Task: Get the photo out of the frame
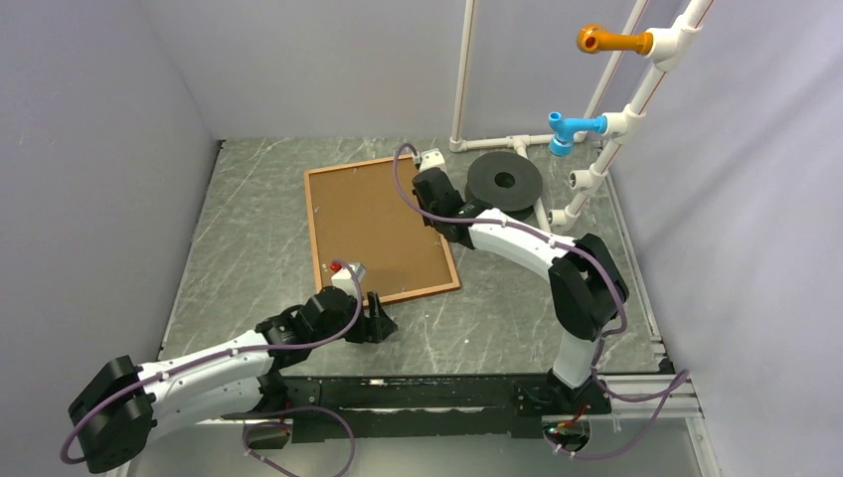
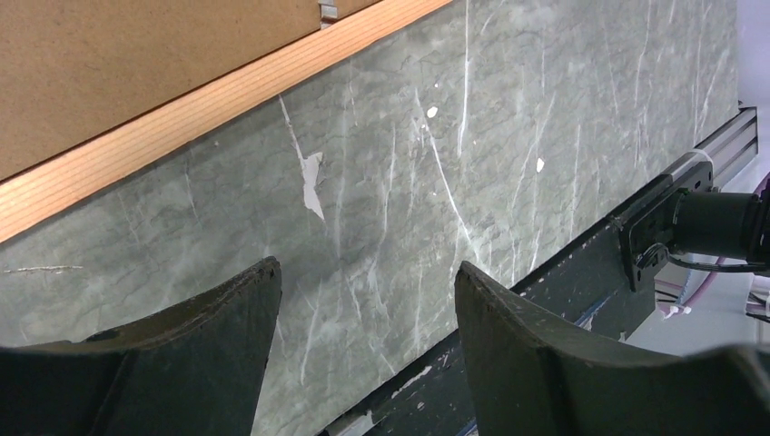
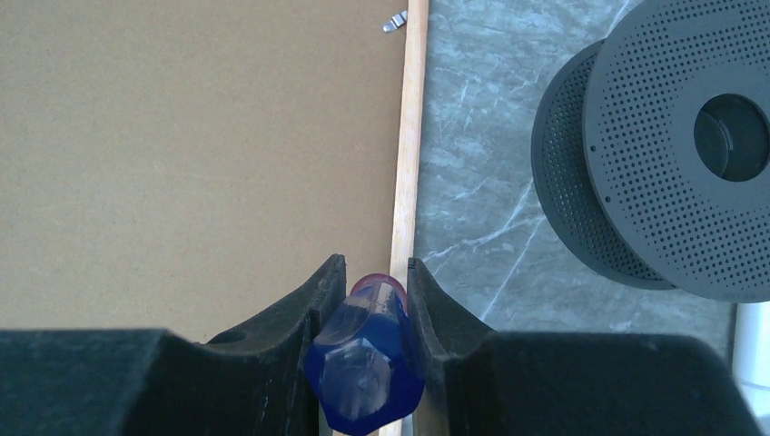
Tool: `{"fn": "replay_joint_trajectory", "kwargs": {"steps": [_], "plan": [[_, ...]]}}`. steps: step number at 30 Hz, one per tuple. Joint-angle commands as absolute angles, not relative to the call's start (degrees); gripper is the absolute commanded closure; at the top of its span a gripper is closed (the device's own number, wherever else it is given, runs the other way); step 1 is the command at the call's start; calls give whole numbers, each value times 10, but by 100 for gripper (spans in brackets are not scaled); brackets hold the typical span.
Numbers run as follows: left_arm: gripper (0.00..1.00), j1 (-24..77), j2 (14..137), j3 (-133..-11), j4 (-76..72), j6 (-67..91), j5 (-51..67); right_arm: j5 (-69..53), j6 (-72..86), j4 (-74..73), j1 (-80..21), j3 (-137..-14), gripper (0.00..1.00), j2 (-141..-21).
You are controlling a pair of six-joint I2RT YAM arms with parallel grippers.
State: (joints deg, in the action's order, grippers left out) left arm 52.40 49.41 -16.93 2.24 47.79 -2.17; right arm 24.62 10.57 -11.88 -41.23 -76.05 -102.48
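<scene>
The reddish-brown wooden frame (image 1: 311, 224) lies face down on the grey table with its brown fibreboard backing (image 1: 373, 224) up. The photo is hidden under that backing. My right gripper (image 1: 425, 189) hangs over the frame's right rail (image 3: 409, 163), shut (image 3: 377, 268) on a translucent blue tool handle (image 3: 368, 363) that points down at the rail. My left gripper (image 1: 383, 320) is open (image 2: 368, 272) with nothing between its fingers. It hovers over bare table just in front of the frame's near rail (image 2: 209, 100). Small metal clips (image 3: 394, 21) (image 2: 328, 11) sit at the backing's edge.
A black perforated spool (image 1: 505, 181) (image 3: 681, 136) lies right of the frame. A white pipe rack (image 1: 606, 129) with an orange peg (image 1: 608, 40) and a blue peg (image 1: 567, 129) stands at the back right. A black mounting rail (image 2: 563, 291) runs along the table's near edge.
</scene>
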Motion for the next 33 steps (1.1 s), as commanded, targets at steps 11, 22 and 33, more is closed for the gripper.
{"fn": "replay_joint_trajectory", "kwargs": {"steps": [11, 22, 33], "plan": [[26, 521, 503, -163, -23, 487, -34, 248, 121, -158, -413, -723, 100, -981], [26, 516, 524, -167, -45, 498, -27, 221, 135, -120, -417, -663, 100, -946], [25, 516, 479, -176, 7, 491, -39, 218, 96, -116, -417, -725, 100, -948]]}}
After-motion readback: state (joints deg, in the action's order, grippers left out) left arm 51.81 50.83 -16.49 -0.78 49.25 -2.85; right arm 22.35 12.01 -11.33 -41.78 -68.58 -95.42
